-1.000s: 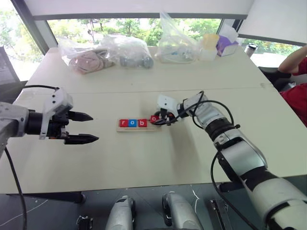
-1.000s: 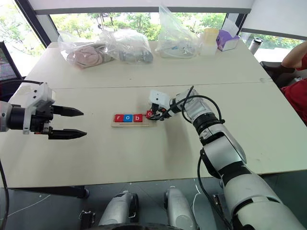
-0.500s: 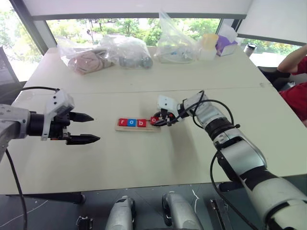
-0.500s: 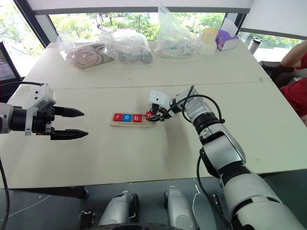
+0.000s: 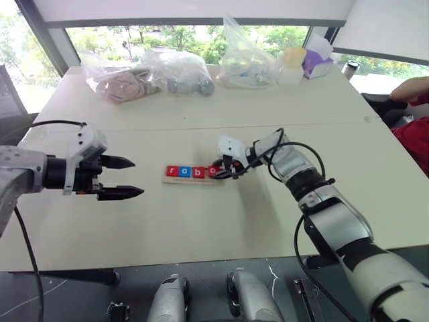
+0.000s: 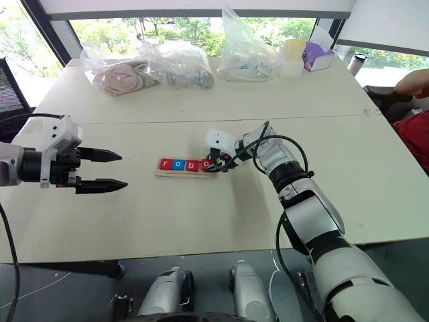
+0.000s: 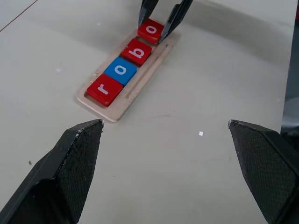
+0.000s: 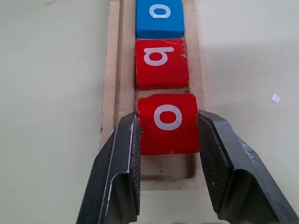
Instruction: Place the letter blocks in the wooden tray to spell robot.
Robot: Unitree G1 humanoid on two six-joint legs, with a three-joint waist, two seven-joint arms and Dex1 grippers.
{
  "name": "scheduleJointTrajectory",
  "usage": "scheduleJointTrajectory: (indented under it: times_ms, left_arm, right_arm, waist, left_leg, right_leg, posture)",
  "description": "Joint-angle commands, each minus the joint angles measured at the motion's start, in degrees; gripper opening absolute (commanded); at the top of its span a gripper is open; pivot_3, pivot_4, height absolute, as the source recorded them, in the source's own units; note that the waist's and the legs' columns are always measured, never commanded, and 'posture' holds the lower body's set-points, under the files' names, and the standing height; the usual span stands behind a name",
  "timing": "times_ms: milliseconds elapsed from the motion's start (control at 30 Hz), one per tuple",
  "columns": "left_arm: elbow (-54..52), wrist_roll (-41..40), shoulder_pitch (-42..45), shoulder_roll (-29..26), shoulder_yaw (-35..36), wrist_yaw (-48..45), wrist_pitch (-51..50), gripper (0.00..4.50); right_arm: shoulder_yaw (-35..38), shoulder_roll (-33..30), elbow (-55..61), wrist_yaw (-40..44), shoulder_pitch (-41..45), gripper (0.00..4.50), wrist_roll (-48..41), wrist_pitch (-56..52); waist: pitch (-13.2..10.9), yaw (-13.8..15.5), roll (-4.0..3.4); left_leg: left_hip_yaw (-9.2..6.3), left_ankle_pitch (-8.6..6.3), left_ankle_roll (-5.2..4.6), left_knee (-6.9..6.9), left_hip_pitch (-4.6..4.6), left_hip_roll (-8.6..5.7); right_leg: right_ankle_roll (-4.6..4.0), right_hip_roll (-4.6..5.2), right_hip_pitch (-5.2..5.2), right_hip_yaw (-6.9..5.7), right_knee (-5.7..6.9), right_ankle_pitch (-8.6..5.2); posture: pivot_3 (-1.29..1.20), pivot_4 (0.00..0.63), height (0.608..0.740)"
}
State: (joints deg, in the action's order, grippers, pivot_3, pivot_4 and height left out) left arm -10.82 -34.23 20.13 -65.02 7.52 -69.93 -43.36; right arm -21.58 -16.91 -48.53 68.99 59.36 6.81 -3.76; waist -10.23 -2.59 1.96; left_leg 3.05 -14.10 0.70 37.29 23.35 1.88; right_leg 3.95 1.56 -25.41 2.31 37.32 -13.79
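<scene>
**Fourth tile going into the tray; "t" not yet located**

Landmark: the long pale-wood tray (image 7: 122,74) with a thin raised rim, lying mid-table.

Change over the last second: the right gripper (image 8: 168,140) has brought the red square tile with a white "o" (image 8: 168,122) in from just past the tray's right end and down over the fourth slot. The tile was raised and tipped at that end a second ago; now it sits in line with the row, just behind the red "b" tile (image 8: 161,63). The black fingers (image 8: 119,158) are clamped on its two side edges, so it is not released. Whether it lies flat on the tray floor or is still slightly lifted, cannot tell.

Already seated in the tray, from its left end: red "r" tile (image 7: 104,89), blue "o" tile (image 7: 120,70), then the "b".

Meaning for the task: four of five letters are in or at their places. Judged next needs: let go of the "o", withdraw, then fill the last slot.

Left gripper (image 5: 121,178) hangs well left of the tray, fingers spread wide, holding nothing.

The fifth slot is visible, empty, between the right gripper's fingers. Hidden or unclear: no "t" tile identified near the tray. Contents of the clear plastic bags (image 5: 177,70) at the far table edge are too small to make out
</scene>
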Motion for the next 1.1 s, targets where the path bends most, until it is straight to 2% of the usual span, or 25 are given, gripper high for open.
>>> scheduleJointTrajectory:
  times_ms: [33, 1100]
  left_arm:
    - [-0.2, 0.3, 1.0, 0.1, 0.2, 0.1, 0.4, 4.5]
    - [1.0, 1.8, 1.3, 3.0, -0.4, 1.8, 1.2, 4.5]
  right_arm:
    - [0.4, -0.1, 1.7, -0.2, -0.2, 1.15, 0.5, -0.4]
    - [0.1, 4.4, 1.7, -1.6, 0.8, 1.15, 1.8, -3.0]
  waist:
    - [0.0, 0.0, 0.0]
    - [0.0, -0.2, 0.01]
  left_leg:
    - [0.0, 0.0, 0.0, 0.0, 0.0, 0.0]
    - [-0.01, 0.0, 0.0, -0.01, -0.04, 0.0]
  right_leg:
    - [0.0, 0.0, 0.0, 0.0, 0.0, 0.0]
    - [0.0, -0.03, 0.01, -0.01, 0.05, 0.01]
  posture:
    - [0.0, 0.15, 0.74]
    - [0.0, 0.15, 0.74]
